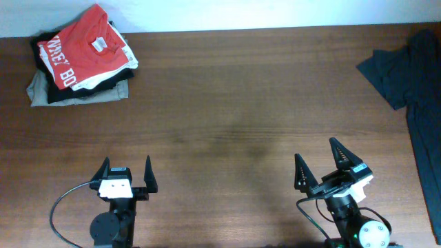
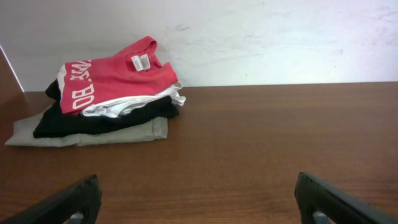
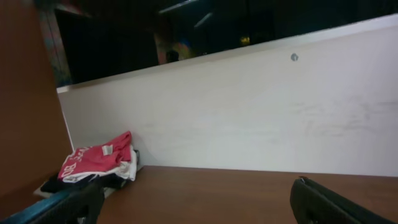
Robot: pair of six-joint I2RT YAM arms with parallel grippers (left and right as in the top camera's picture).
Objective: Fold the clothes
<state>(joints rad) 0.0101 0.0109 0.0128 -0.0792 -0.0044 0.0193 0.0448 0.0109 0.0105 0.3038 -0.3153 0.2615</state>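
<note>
The dark charcoal garment (image 1: 417,76) lies crumpled at the table's far right edge in the overhead view, running down the right side and partly out of frame. It does not show in either wrist view. My left gripper (image 1: 126,173) is open and empty near the front left of the table; its fingers frame bare wood in the left wrist view (image 2: 198,200). My right gripper (image 1: 318,162) is open and empty near the front right, well to the left of the garment; it also shows in the right wrist view (image 3: 199,202).
A stack of folded clothes with a red T-shirt with white letters (image 1: 79,47) on top sits at the back left corner, also in the left wrist view (image 2: 115,78) and the right wrist view (image 3: 96,160). A white wall (image 2: 280,37) runs behind the table.
</note>
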